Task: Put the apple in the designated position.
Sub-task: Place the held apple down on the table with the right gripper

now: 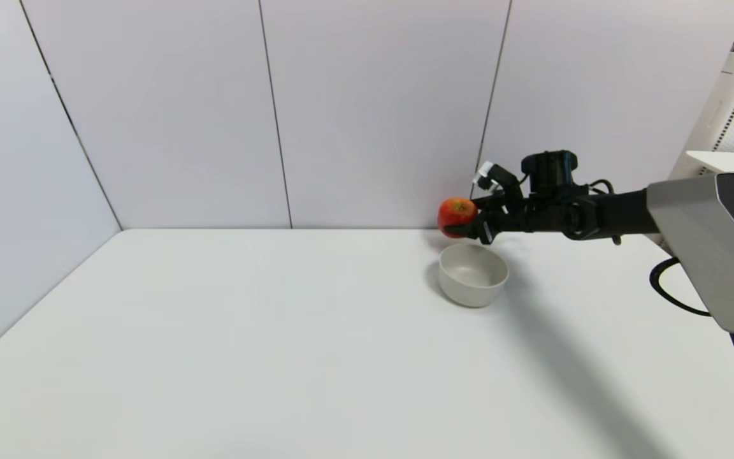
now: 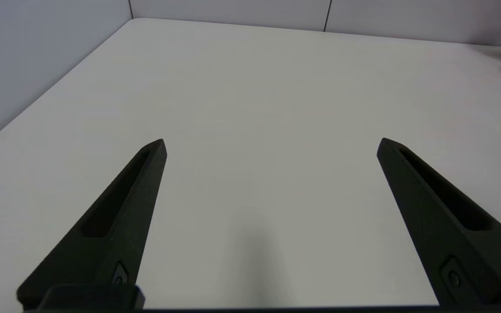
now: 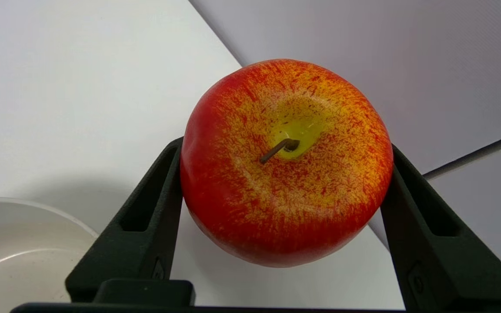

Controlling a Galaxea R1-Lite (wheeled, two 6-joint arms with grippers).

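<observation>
Right claw (image 1: pixel 462 224) grips apple (image 1: pixel 457 213) — aloft.

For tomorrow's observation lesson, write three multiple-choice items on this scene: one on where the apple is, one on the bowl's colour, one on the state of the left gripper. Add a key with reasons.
1. Where is the apple?
A. In the bowl
B. Held above the table by the right gripper
C. Lying on the table

2. What colour is the bowl?
A. Beige-grey
B. Blue
C. Black

3. How is the left gripper?
A. Shut on the apple
B. Shut, empty
C. Open, empty

Key: 1 B, the right wrist view shows both fingers pressed on its sides, off the table. 2 A, the head view shows a pale beige-grey, empty bowl. 3 C, its fingers stand wide apart over bare table.
</observation>
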